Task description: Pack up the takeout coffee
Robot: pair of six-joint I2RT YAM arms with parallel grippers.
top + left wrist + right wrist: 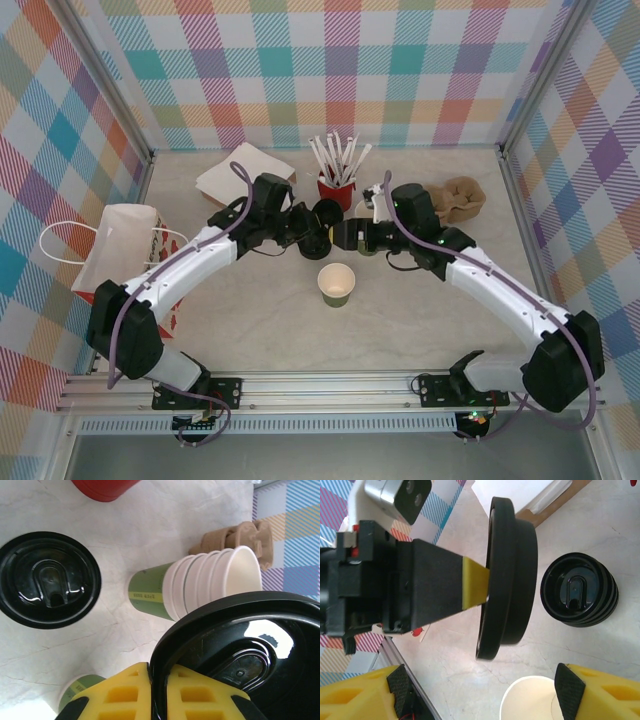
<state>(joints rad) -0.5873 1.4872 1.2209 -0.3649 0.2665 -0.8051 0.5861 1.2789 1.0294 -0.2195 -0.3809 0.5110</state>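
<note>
Takeout coffee cup (336, 284) stands upright and lidless on the tabletop (250, 310), just in front of both arms. Left gripper (157, 692) has its jaws pinched on the rim of a black lid (240, 650), close by the lid stack (326, 212). Right gripper (482, 690) faces it, jaws spread wide, holding nothing. With so thin a pinch, I'd fear the lid twisting or slipping, then landing crooked and toppling the light cup.

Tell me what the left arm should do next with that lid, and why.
Probably hold the black lid between the right gripper's open jaws and let go once they close on it: the lid is pinched on edge, and the cup stands upright and uncovered.
</note>
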